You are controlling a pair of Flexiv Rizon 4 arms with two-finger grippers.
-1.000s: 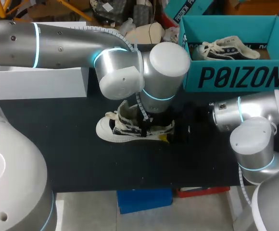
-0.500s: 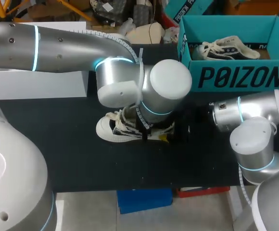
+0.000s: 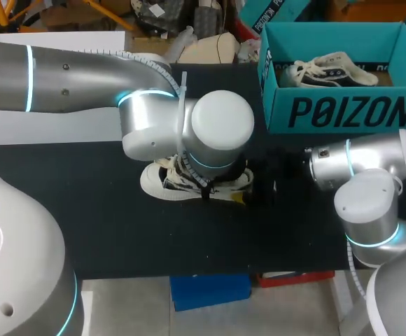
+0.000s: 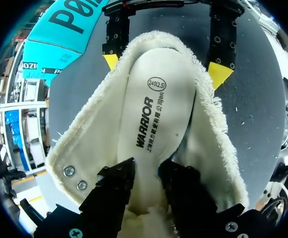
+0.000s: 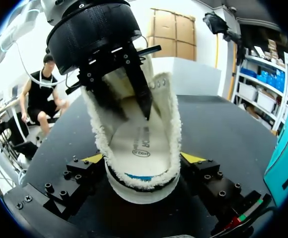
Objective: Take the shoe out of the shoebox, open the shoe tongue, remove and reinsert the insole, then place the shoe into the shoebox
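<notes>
Standing slightly apart, the two black fingers [image 4: 119, 186] of the left gripper [image 4: 146, 167] are reaching down into the shoe's opening. Their tips are lying over the inner part of the white printed insole [image 4: 156, 114]. The insole is showing in the narrow gap between them and running on under both, so they are not pinching it by its edges. Whether the tips are pressing on it cannot be told.

Insole: lying flat inside the white fleece-lined shoe [image 5: 166, 111], printed face up, heel end toward the right gripper.

Right gripper [image 5: 143, 158]: its yellow-tipped fingers [image 5: 92, 158] are clamping the shoe's heel from both sides, each tip touching the fleece rim.

Shoe: resting on the black table [image 3: 119, 231], near its middle, collar spread wide open. In the head view the white toe is pointing to 9 o'clock and the heel to 3 o'clock.

Left arm [image 3: 77, 77]: silver, coming in from 10 o'clock, its wrist hanging directly over the shoe and hiding most of it.

Right arm [image 3: 367, 171]: silver, coming in from 4 o'clock, its forearm lying level toward the heel.

Teal cardboard shoebox [image 3: 343, 112]: standing open at 2 o'clock from the shoe, well apart. A second pale lace-up shoe [image 3: 329, 72] is lying inside it.
</notes>
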